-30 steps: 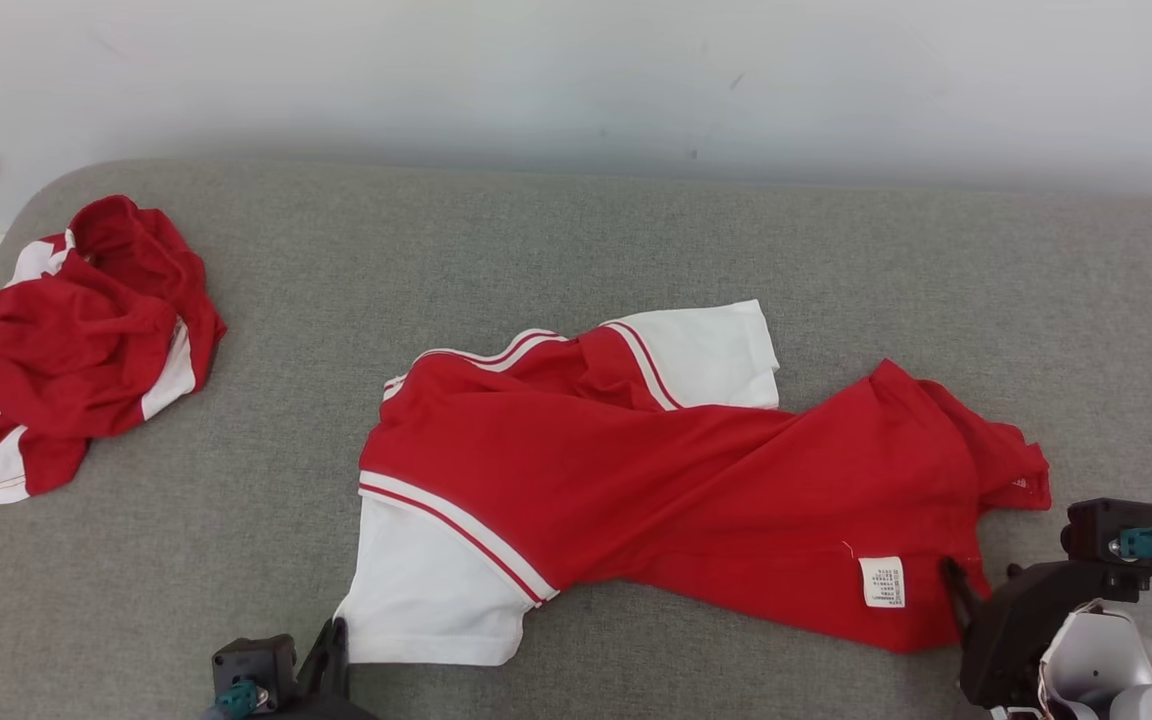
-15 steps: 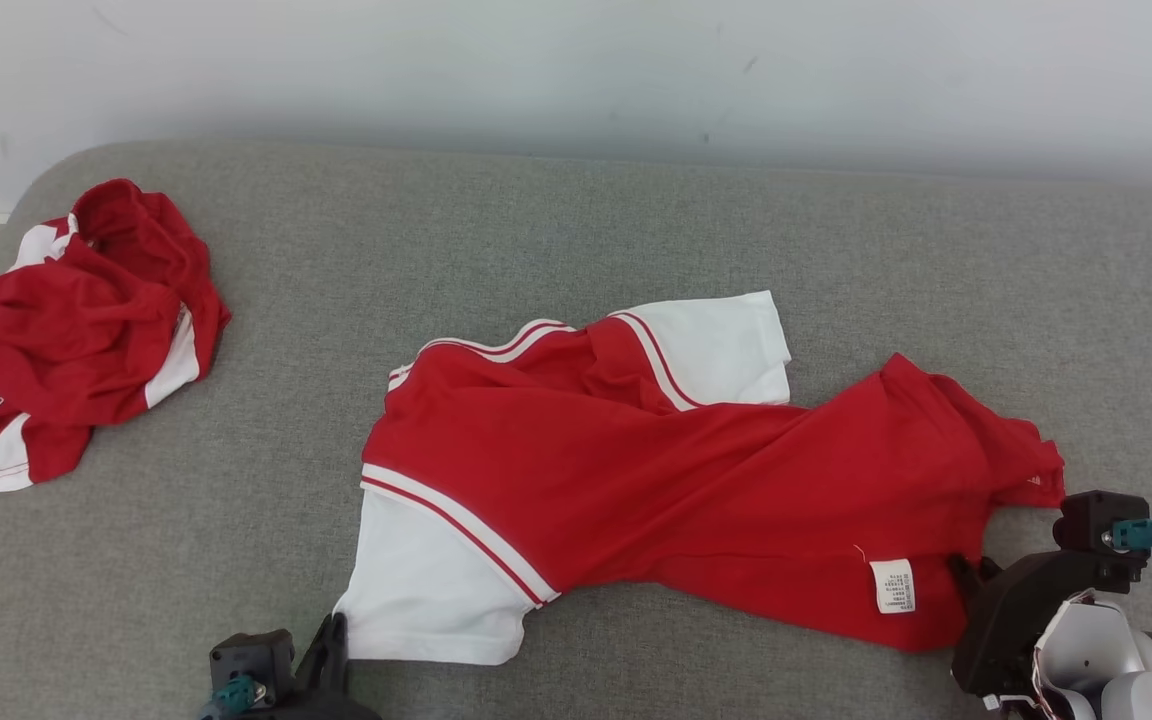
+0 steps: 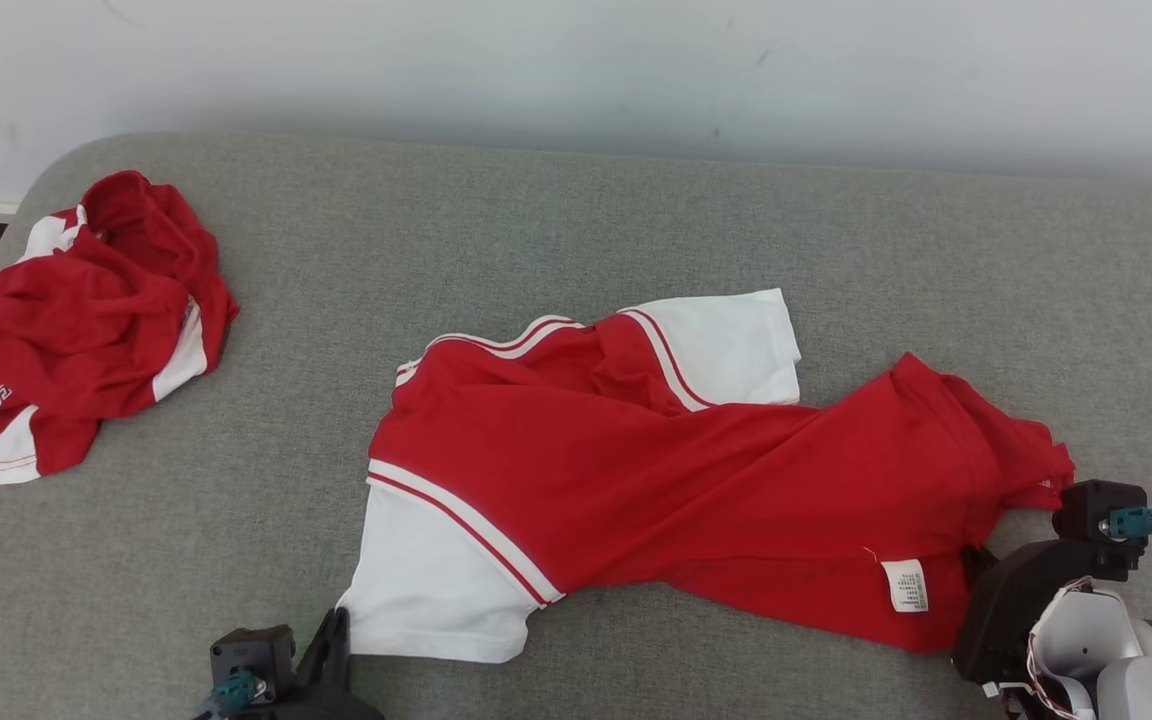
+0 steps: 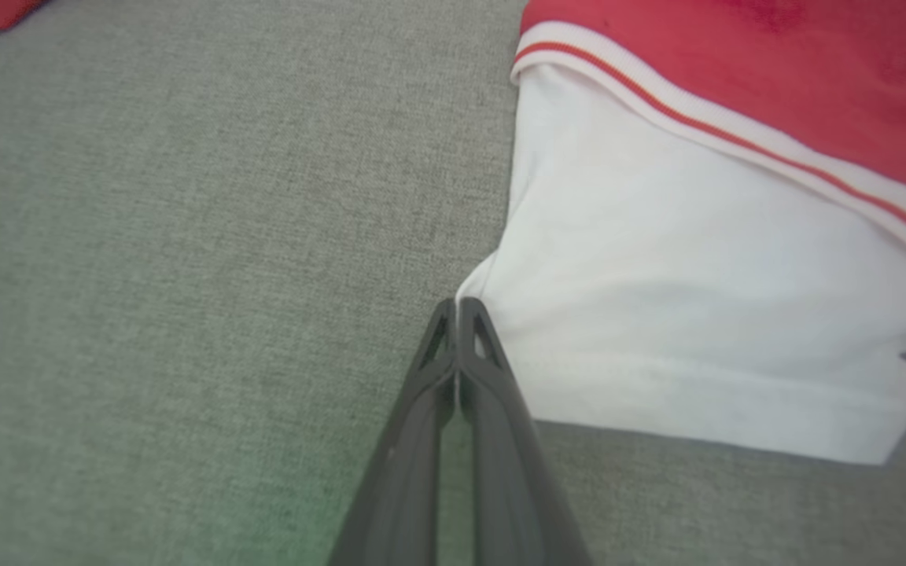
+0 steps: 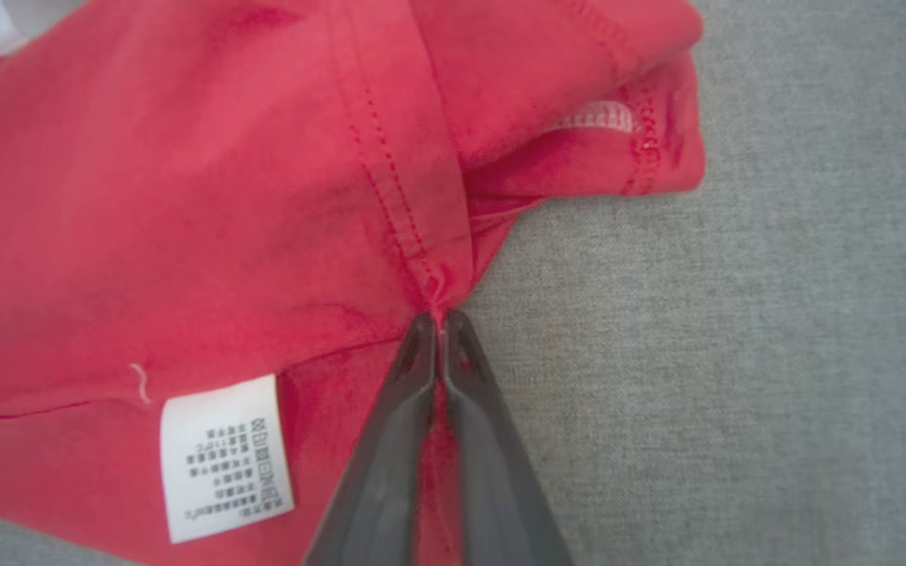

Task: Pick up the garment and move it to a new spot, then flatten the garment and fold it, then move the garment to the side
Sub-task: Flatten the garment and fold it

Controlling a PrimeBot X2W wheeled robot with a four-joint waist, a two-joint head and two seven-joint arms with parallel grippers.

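Two end effectors are now on the cloth. The change: the R end effector (image 5: 439, 316), wide open a sec ago, has closed to a narrow pinch on the red jersey garment with white sleeves (image 3: 656, 480), nipping a bunched seam at its hem edge. The L end effector (image 4: 457, 303) was already shut and stays so. Its tips meet right at the corner of the near white sleeve (image 4: 697, 299) & look to have that corner nipped, though only a sliver of cloth shows between them.

The head view has drifted a bit, which is camera motion. The garment's shape looks the same, so no lift yet.

What this means: both holds seem set, so the pick-up to a new spot can prob. begin. Flattening & folding are not started, as the body is twisted & rumpled.

Position: the garment lies on the grey woven-fabric bench (image 3: 536, 230), spreading ahead of both end effectors & spanning the gap between them. From the R end effector, the white care label (image 5: 225, 456) sits just to its left, w/ bare bench to its right. From the L end effector, the sleeve runs off to its right. A second crumpled red-and-white garment (image 3: 76, 320) lies well apart, far ahead & left of the L end effector.
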